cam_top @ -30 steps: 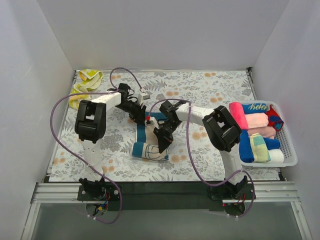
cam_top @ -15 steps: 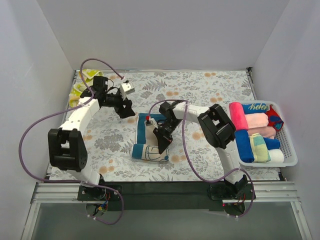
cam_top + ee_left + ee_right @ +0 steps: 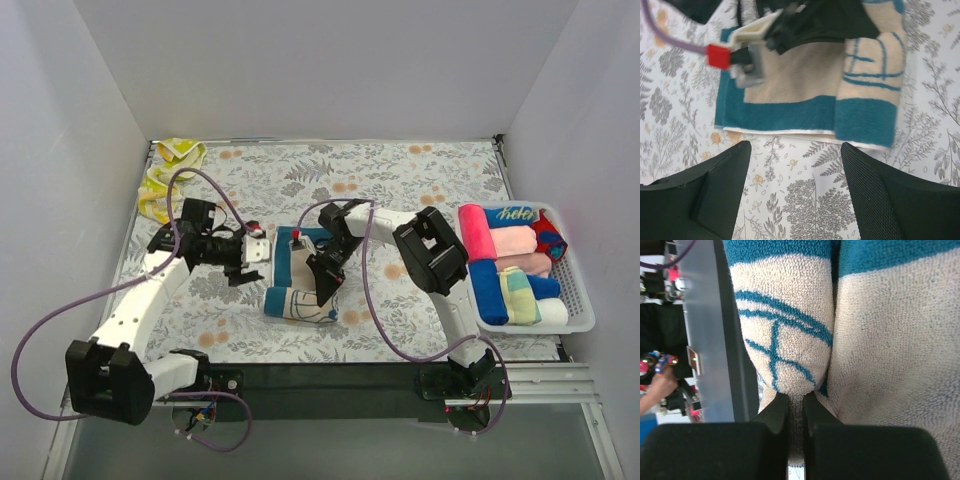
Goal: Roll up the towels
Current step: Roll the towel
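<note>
Tan terry with teal borders and line drawings, the tan-and-blue towel (image 3: 294,262) lies near the middle of the floral table covering (image 3: 420,180), its near end curled into a partial roll (image 3: 297,303) while the far part is flat. The right gripper (image 3: 322,288) bears down on it; from above its fingertips are hidden under its own black body, but the right wrist view shows the two fingers (image 3: 771,416) pressed almost together on a thin fold of cloth at the foot of the roll, so it is clamped on this towel. That close view cuts off every edge of the towel, and the things beyond the table edge are too blurred to read. The left gripper (image 3: 256,254) hangs just left of the towel, apart from it; in its wrist view the jaws stand wide, with only floral covering between the fingers (image 3: 710,195) and nothing held. There the towel's upper part runs out of the frame and lies partly behind the blurred right gripper. A yellow towel (image 3: 168,172) sits crumpled at the far left corner, its shape hard to make out. Rolled towels (image 3: 510,240) in pink, blue, red and pale shades crowd the white basket (image 3: 582,300) on the right, overlapping so that their number is unclear
</note>
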